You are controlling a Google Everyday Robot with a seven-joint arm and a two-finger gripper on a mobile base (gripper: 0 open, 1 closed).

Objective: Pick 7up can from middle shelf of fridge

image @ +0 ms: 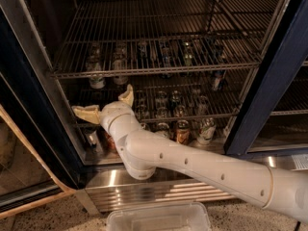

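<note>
Fridge (pixel 269 81): large display fridge with a dark blue frame, steel wire racks and a dim interior; ribbed stainless-steel kick plate (pixel 110 186) along its foot
Arm (pixel 207 170): my white jointed arm comes in from the lower right and crosses the front of the lowest row of cans
Upper rack (pixel 144 28): bare steel wire rack above
Middle shelf (pixel 221 105): silver-grey wire rack of thin rods, with cans in rows across it
Tub (pixel 159 218): clear plastic tub in front of the fridge, cut off by the bottom edge
Gripper (pixel 102 99): my cream two-finger gripper is at the left end of the middle shelf, fingers spread wide apart, holding nothing
7up can (pixel 96 81): small pale aluminium can at the back left of the middle shelf, upright, long axis vertical, top up; just above my gripper in view, not touching
In the way: a similar pale can (pixel 118 77) just beside it on the right, near my upper fingertip; the upper rack's front rail crosses both cans
Lowest level: brown-orange can (pixel 183 132) and whitish can (pixel 206 130), right of my arm
Hard to tell: the 7up can's top shows only through the rods; its label cannot be read
</note>
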